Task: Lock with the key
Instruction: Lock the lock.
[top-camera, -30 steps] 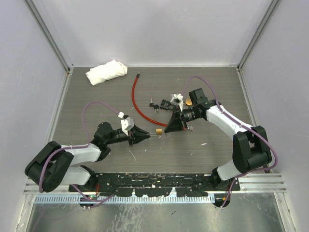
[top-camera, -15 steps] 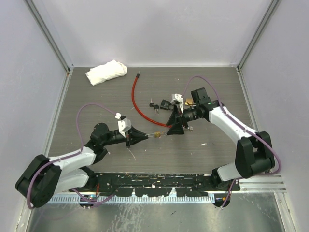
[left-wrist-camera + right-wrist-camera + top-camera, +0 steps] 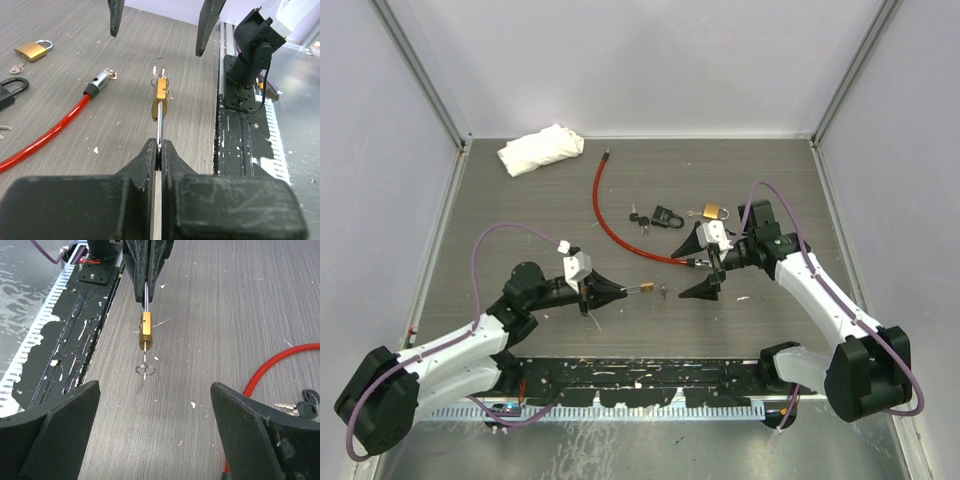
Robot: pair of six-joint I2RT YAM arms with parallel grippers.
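Nearest the table's (image 3: 520, 200) near edge, the left gripper (image 3: 159, 150) is clamped tight. Its two fingers are pinched together on the thin steel shackle (image 3: 159, 122) of a slim brass padlock (image 3: 159, 95). The padlock sits out beyond the fingertips, toward the middle of the table. Its long axis runs straight on from the fingers, roughly along the near edge, with the brass body pointing at the other arm. A small key (image 3: 145, 356) sticks out of the body's free end, and a wire key ring (image 3: 145, 370) hangs from it. Whether the ring touches the wood, I cannot tell.

Just past the ring, the right gripper (image 3: 688, 268) gapes at full spread. Its fingers stand one either side of the padlock's line, holding nothing and touching nothing.

Further back, a red cable lock (image 3: 608, 222) curves across the table's middle. A black padlock (image 3: 667, 216) lies beside loose keys (image 3: 638, 218), with a second brass padlock (image 3: 713, 212) next along. A white cloth (image 3: 541, 148) is bunched in the far left corner.
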